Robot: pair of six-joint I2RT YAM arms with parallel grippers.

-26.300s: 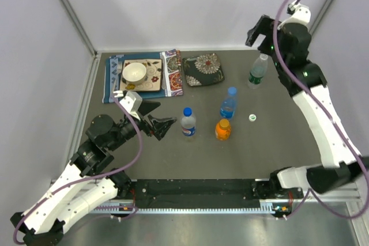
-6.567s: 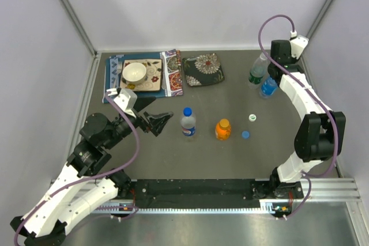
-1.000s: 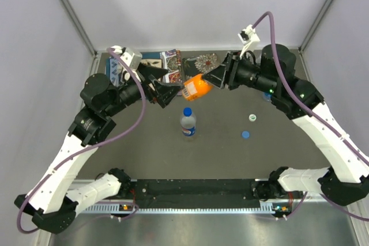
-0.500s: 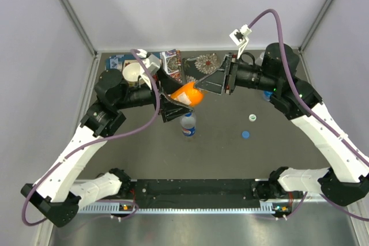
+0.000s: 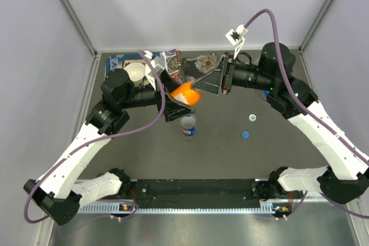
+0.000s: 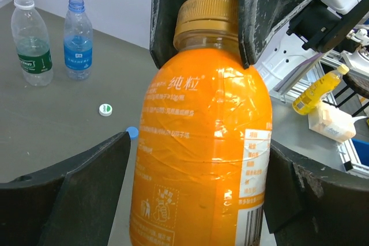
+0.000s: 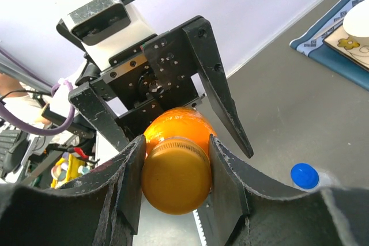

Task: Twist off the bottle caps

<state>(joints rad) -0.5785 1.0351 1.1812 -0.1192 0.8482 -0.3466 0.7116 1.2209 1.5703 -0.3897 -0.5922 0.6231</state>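
The short orange-filled bottle (image 5: 184,93) hangs on its side in the air above mid-table. My right gripper (image 5: 199,86) (image 7: 176,142) is shut on its orange cap (image 7: 176,180). Around the bottle's body (image 6: 202,142) sits my left gripper (image 5: 173,97) (image 6: 197,139), open, with a thin gap at one finger (image 6: 86,188). Under them the blue-capped bottle with the blue-red label (image 5: 188,124) stands on the table. At the right rear, the green-label bottle (image 6: 27,41) and the blue-tinted bottle (image 6: 76,38) stand uncapped. A white cap (image 5: 252,117) and a blue cap (image 5: 245,135) lie loose.
A patterned mat (image 5: 173,67) with a plate and a white bowl (image 5: 135,72) lies at the back left. A dark floral tray (image 5: 204,61) sits beside it. Grey walls close in the back and both sides.
My left arm swung right to the orange bottle, and its fingers now straddle the body and have narrowed. The right gripper carried the bottle up and to the left by its cap.
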